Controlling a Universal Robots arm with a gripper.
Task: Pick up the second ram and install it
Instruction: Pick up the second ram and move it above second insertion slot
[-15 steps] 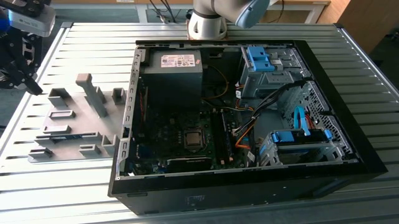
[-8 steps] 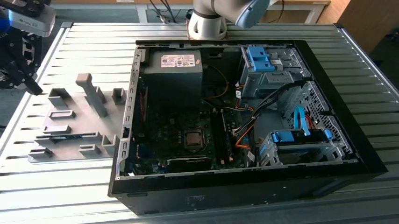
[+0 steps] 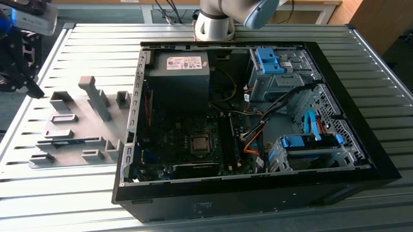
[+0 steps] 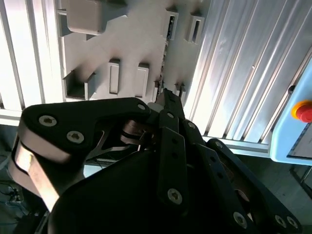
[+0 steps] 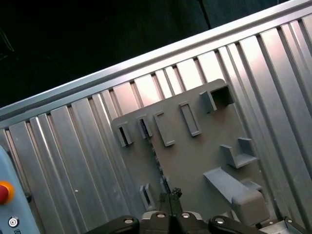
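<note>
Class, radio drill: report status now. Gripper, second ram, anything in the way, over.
Gripper shut, nothing seen in it, pointed at grey fixture. Second ram: cannot pick it out among the fixture slots. Computer case open; nothing seen in the way.

The arm (image 3: 217, 23) rose from its base at the far side of the exterior view. Its black pincer (image 3: 31, 87) hung at that view's left, pointing down. In both wrist views its fingertips (image 5: 168, 192) sat pressed together.
</note>
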